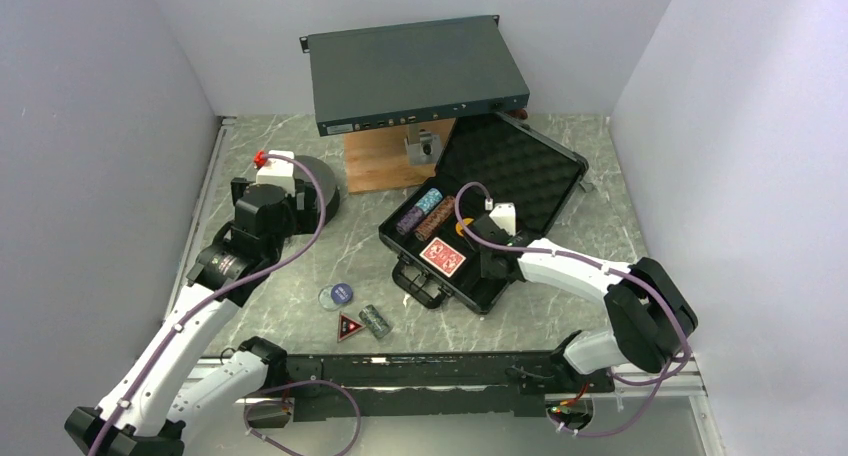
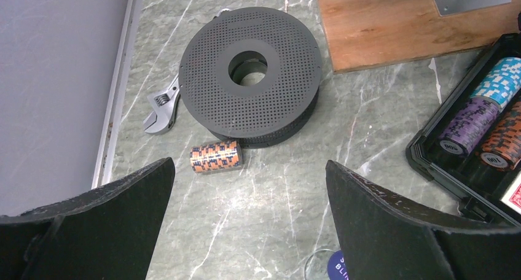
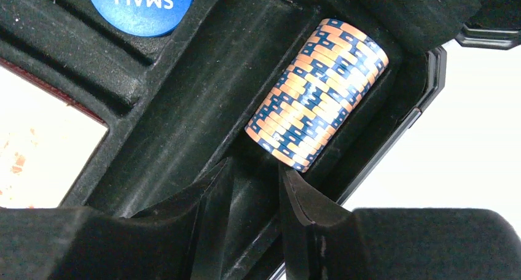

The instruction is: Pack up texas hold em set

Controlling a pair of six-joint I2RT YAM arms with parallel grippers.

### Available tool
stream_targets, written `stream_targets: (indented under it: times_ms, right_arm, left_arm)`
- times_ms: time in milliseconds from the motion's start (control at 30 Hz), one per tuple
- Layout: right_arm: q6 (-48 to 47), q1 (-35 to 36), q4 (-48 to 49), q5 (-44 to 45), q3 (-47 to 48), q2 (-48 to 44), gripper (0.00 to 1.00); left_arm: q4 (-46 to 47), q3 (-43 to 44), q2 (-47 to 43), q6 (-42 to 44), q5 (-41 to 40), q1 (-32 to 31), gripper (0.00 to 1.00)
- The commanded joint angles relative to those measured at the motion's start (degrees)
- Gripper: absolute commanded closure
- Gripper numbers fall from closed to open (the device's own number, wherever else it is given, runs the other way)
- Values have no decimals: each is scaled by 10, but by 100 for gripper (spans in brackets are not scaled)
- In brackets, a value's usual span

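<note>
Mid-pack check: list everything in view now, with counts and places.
Black foam-lined hard case: one, open, centre-right.
Red-black triangle: one, front.
Dark perforated spool: one, left.
Chip rolls in case: four; teal roll, purple roll, orange-red roll; orange-blue roll in another slot.
Loose chip rolls: two; orange-blue loose roll beside spool, dark roll by triangle.
Red-backed card deck: one, in case.
Round blue buttons: two; table button, case button.
Grey flat electronics box: one, back.
Silver wrench: one, beside spool.
Left gripper: open, above marble table.
Right gripper: fingers slightly apart, in case.

Cut by the left wrist view's bottom edge: blue button (image 2: 336,266). Clipped at its right edge: red card deck (image 2: 515,200). Partly hidden by spool (image 2: 276,102): wrench (image 2: 161,105). Cropped at right wrist view's top: blue SMALL button (image 3: 141,3).
</note>
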Motion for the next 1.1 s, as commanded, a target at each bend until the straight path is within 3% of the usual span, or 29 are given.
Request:
stream_targets:
  times_ms: [0, 233, 467, 767, 1067]
  right_arm:
    - [-29, -18, 31, 16, 11, -2, 62]
    - [-48, -15, 21, -28, 33, -19, 32]
    - [-111, 14, 42, -73, 54, -92, 13]
    - [-141, 17, 86, -134, 66, -114, 7]
    - [-191, 51, 150, -301, 66, -145, 9]
  left_arm:
    - [10, 8, 2, -2, 7, 5, 1]
    - [5, 11, 7, -4, 9, 11, 1]
    - [3, 11, 4, -2, 5, 14, 1]
    - [2, 10, 0, 13, -37, 14, 3]
    - [35, -12, -28, 31, -27, 17, 8]
